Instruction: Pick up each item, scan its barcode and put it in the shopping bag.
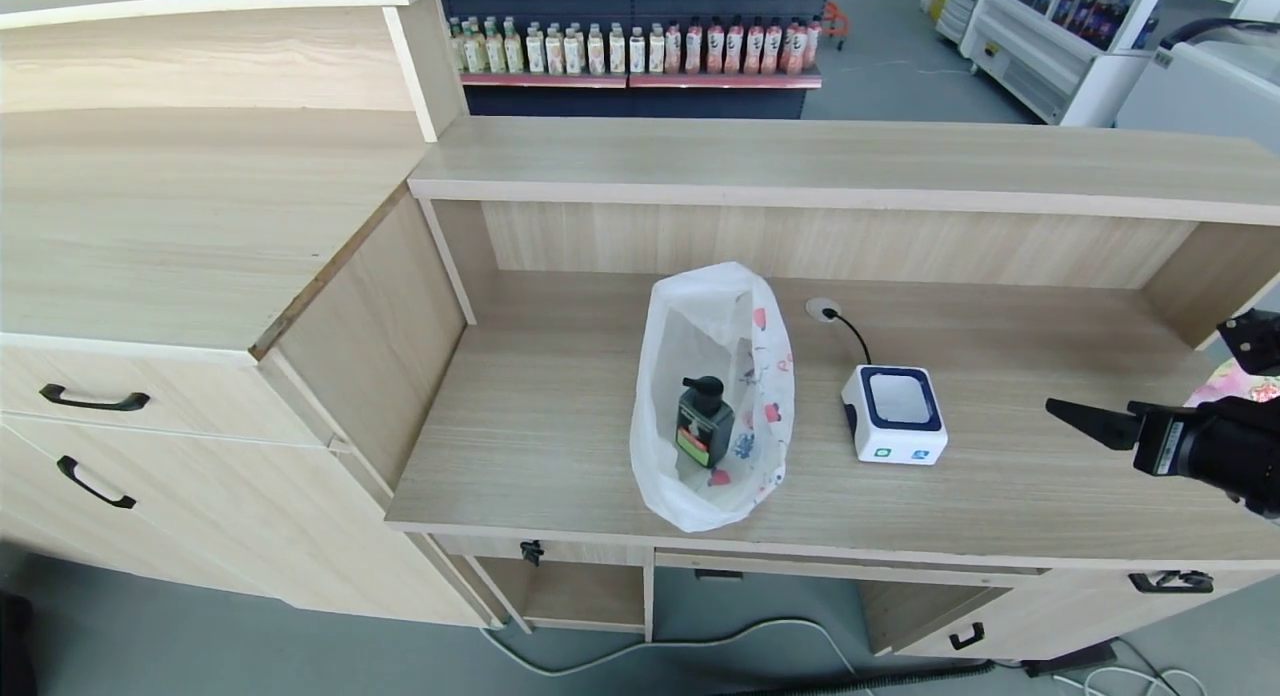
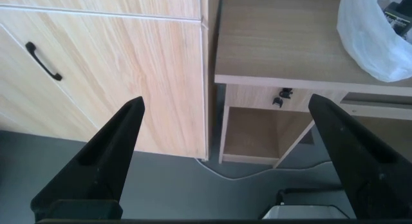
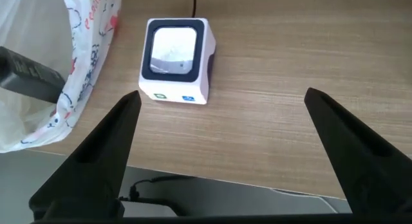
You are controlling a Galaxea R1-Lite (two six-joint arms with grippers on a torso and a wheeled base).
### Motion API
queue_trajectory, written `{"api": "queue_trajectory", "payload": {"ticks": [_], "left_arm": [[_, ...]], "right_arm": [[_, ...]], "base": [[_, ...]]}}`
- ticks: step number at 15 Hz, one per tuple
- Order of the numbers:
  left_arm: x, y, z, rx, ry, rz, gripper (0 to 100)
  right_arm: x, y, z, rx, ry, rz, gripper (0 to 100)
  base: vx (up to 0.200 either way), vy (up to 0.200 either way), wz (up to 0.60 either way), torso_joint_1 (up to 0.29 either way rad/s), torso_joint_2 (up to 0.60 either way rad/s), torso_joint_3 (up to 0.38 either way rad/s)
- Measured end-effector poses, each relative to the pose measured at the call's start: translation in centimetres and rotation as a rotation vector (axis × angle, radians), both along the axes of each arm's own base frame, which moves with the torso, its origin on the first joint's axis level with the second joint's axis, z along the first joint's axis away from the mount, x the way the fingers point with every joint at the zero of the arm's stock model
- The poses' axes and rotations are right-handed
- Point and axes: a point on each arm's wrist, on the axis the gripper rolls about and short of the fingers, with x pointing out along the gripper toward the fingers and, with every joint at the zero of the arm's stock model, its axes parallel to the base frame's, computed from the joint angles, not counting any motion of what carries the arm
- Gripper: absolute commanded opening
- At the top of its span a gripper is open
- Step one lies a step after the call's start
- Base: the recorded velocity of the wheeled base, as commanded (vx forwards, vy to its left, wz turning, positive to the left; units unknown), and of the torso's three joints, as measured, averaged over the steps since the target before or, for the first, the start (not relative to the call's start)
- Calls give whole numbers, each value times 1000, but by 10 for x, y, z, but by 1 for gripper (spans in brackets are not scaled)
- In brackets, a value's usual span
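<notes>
Resting on the desk, the white shopping bag is gaping open, probably so items can drop straight in. The barcode scanner is sitting just beside it, window up, handy for a scan before bagging. A dark pump bottle is standing inside the bag. The right tool is hovering near the scanner, spread and empty. The left tool, also spread, is hanging low before the cabinet.
</notes>
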Motion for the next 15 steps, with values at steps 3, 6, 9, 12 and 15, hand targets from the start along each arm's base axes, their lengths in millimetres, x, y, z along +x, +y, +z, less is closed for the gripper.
{"api": "queue_trajectory", "payload": {"ticks": [3,6,9,12,15], "left_arm": [[0,0,0,0,0,-1,100],[0,0,0,0,0,0,100],[0,0,0,1,0,-2,100],[0,0,0,2,0,-2,100],[0,0,0,2,0,-1,100]], "right_arm": [[0,1,4,14,-13,-3,100],[-3,1,8,59,-15,-18,100],[-3,2,9,80,-16,-22,100],[-4,2,11,101,-20,-24,100],[-5,3,12,115,-20,-27,100]], "base": [[0,-200,0,1,2,6],[0,-200,0,1,1,4],[0,-200,0,5,1,1],[0,-200,0,2,5,-1],[0,-200,0,4,-1,2]]}}
